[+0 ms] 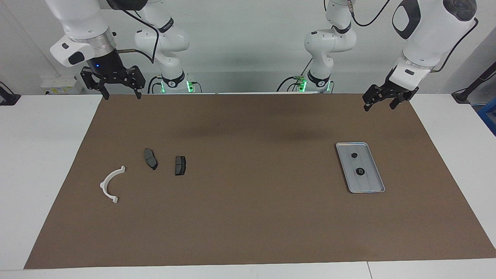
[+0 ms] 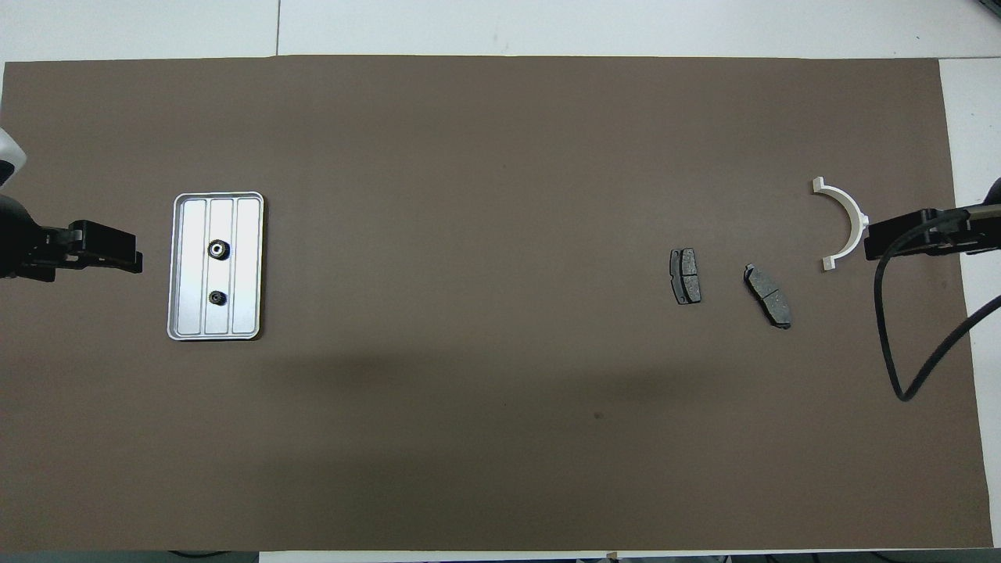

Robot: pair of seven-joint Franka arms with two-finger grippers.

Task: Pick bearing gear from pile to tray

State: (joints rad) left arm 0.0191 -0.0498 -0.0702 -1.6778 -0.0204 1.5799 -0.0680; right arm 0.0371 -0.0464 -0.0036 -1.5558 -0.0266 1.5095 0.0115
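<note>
The silver tray (image 1: 371,183) (image 2: 247,270) lies on the brown mat toward the left arm's end of the table. Two small black round bearing gears (image 1: 360,171) (image 2: 217,249) rest in it. The pile toward the right arm's end is a white half-ring bracket (image 1: 109,185) (image 2: 850,217) and two dark brake pads (image 1: 150,158) (image 2: 685,276). My left gripper (image 1: 379,106) (image 2: 129,258) hangs open and empty high over the mat beside the tray. High over the mat's edge by the bracket, my right gripper (image 1: 121,97) (image 2: 874,241) is open and empty.
A brown mat (image 1: 248,217) covers most of the white table. A black cable (image 2: 899,352) loops down from the right arm over the mat's right-arm end.
</note>
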